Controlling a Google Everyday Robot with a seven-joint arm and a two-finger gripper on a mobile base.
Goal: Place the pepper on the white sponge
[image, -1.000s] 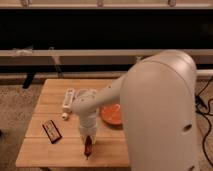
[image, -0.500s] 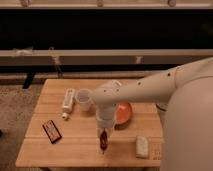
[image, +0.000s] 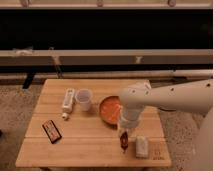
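Wooden table (image: 90, 145), front-right: gripper (image: 123, 134) has fingers clamped on slim dark red-brown pepper (image: 124, 143), hanging just left of small pale white rectangular sponge (image: 142, 147), so releasing now risks dropping it beside the sponge, or it rolling off.

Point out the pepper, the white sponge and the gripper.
pepper (image: 124, 143), camera view, middle of its dark body.
white sponge (image: 142, 147), camera view, centre of its top face.
gripper (image: 123, 135), camera view, between its fingertips holding the pepper, left of the white sponge.
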